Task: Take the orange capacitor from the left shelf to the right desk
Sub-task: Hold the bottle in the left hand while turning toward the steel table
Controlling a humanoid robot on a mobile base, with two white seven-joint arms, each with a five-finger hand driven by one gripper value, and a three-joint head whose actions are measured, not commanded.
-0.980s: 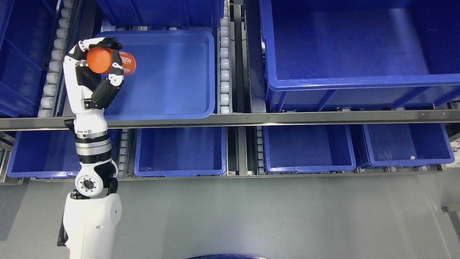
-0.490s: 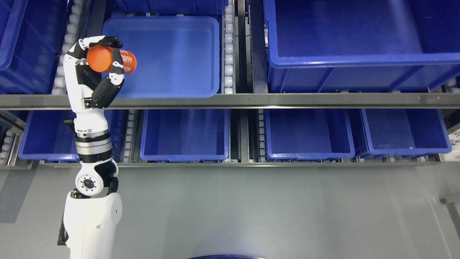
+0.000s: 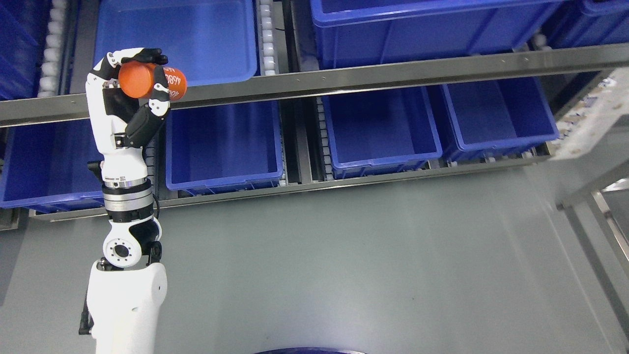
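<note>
Closest to me is the bare grey floor [image 3: 344, 275], and rising off it on the left stands the robot's left arm [image 3: 125, 295], white at the forearm, with a metal ring at the wrist. Follow it up and you reach the left hand [image 3: 128, 98], raised in front of the shelf rail [image 3: 344, 73], the long steel bar that crosses the whole rack at a slight tilt. The hand is wrapped around the orange capacitor [image 3: 150, 82]: black-tipped fingers [image 3: 147, 53] curl over its top while the thumb presses in from below. The capacitor lies on its side, its round flat end facing me, white digits on the barrel. It sits just above the rail's left stretch, held in the air, clear of every bin.

Below the rail, a row of blue bins runs along the lower shelf: one [image 3: 44, 167] behind the wrist at the far left, a second [image 3: 223, 147] just right of the hand, a third [image 3: 381, 128] under the middle of the rail, and a fourth [image 3: 496, 113] toward its right end.

Above the rail, farther back, a shallow blue tray [image 3: 196, 39] sits behind the hand, with a large blue crate [image 3: 417, 29] to its right. Beyond the rail's right end a pale metal frame [image 3: 589, 132] shows, blurred.
</note>
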